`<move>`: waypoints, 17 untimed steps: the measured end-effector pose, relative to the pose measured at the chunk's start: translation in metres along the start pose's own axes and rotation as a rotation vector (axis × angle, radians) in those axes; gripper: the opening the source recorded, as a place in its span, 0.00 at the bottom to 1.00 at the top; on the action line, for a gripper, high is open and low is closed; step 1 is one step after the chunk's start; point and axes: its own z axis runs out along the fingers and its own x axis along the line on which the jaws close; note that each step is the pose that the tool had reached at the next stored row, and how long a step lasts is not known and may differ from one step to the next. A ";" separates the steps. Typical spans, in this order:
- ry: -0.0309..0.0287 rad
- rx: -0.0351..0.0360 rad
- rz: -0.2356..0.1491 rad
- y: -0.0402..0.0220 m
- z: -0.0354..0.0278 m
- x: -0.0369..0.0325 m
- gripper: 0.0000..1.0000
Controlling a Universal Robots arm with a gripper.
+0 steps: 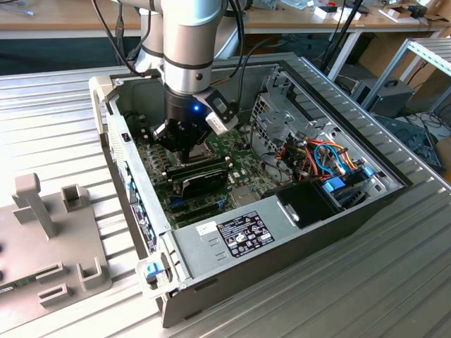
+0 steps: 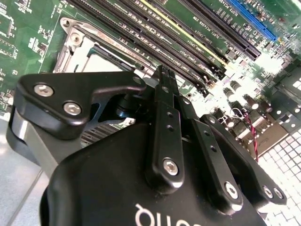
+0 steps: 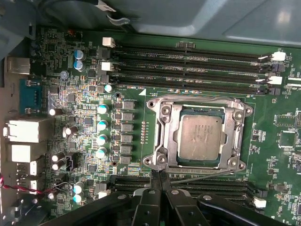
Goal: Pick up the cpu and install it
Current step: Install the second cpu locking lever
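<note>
The cpu sits in its socket frame — seated flat. The tool, clenched and empty, hovers at the frame's 6 o'clock edge in the first wrist view.

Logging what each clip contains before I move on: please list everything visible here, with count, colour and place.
computer case: one, grey metal, lying open on the ribbed metal table
motherboard: one, green, on the case floor
cpu: one, silver-grey, seated inside the socket frame
socket frame: one, bare metal, around the cpu on the motherboard
memory slots: several, black, in rows on two opposite sides of the socket frame
long black card: one, standing on the motherboard below the arm in the exterior view
cable bundle: one, orange, blue and black, at the case's end toward the exterior view's right
grey fixture: one, at the exterior view's left edge
arm: one, silver, reaching into the case
gripper: one, black, fingers together, just beside the socket frame
</note>
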 end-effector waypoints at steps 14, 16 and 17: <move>0.0003 0.0003 0.000 0.0007 0.0056 0.0057 0.11; 0.0000 0.0000 0.000 0.0008 0.0067 0.0059 0.11; 0.0001 0.0001 0.000 0.0009 0.0075 0.0061 0.11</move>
